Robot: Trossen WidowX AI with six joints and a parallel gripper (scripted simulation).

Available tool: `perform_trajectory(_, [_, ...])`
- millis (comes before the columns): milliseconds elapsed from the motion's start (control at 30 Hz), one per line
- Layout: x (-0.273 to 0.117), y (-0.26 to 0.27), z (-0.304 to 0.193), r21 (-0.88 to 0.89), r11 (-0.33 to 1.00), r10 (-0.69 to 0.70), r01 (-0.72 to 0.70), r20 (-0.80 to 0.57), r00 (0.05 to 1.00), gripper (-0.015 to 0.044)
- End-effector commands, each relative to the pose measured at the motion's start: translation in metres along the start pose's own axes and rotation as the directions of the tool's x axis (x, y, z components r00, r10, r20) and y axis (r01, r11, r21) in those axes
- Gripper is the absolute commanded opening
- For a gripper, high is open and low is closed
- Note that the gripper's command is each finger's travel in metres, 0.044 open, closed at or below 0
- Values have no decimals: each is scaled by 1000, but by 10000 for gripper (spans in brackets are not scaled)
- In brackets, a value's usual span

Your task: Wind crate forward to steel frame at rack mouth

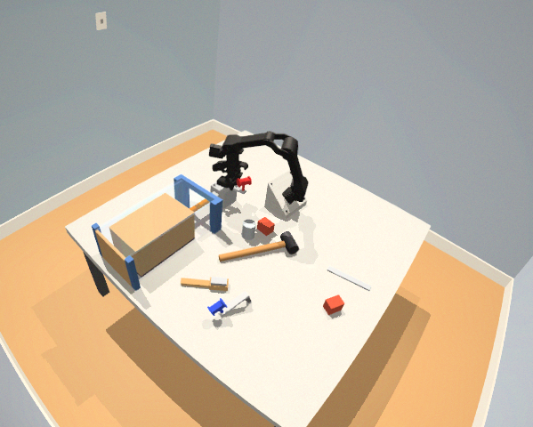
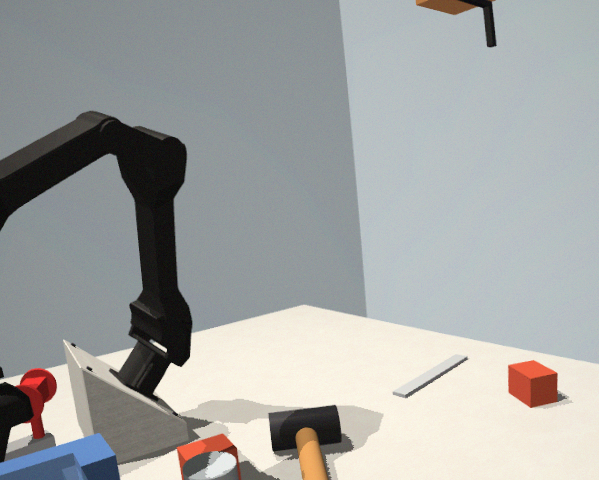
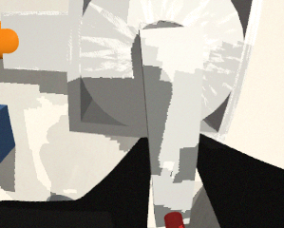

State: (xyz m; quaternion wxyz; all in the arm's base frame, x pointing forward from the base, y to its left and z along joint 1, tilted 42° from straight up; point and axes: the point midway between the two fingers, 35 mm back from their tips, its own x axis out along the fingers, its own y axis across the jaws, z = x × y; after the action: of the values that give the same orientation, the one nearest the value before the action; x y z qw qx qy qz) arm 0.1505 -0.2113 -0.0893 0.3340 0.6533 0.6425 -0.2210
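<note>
The tan crate [image 1: 152, 221] sits flat in the low cubby, its front a short way behind the blue frame [image 1: 219, 218] [image 2: 105, 457] [image 3: 0, 138] at the mouth. An orange strap [image 1: 199, 205] [image 3: 1, 43] runs from the crate towards the grey winch [image 1: 224, 197] [image 3: 108, 106]. The red-knobbed winch handle [image 1: 244, 182] [image 2: 37, 384] [image 3: 184, 104] lies level across the winch top, its far end over the middle; the key and hole are hidden beneath it. My gripper [image 1: 230, 185] [image 3: 170, 142] is shut on the handle's flat grey arm, with the red knob beyond the fingers.
A grey cup [image 1: 248, 229] [image 2: 211, 467] and a red block [image 1: 265, 226] stand near the frame. Beyond are a mallet [image 1: 253, 251] [image 2: 312, 457], a wooden-handled tool [image 1: 197, 282], a blue-knobbed crank [image 1: 217, 307], a grey strip [image 1: 349, 278] [image 2: 430, 376] and another red block [image 1: 333, 304] [image 2: 532, 383].
</note>
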Motion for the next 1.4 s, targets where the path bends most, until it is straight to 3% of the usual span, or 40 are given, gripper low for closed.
perform_trajectory(0, [4, 1, 0, -8, 1000, -3, 3, -6, 1000, 0])
perform_trajectory(467, [4, -6, 1, -158, 987, -14, 14, 0, 1000, 0])
perform_trajectory(1367, [4, -2, 0, -67, 998, -8, 8, -4, 1000, 0])
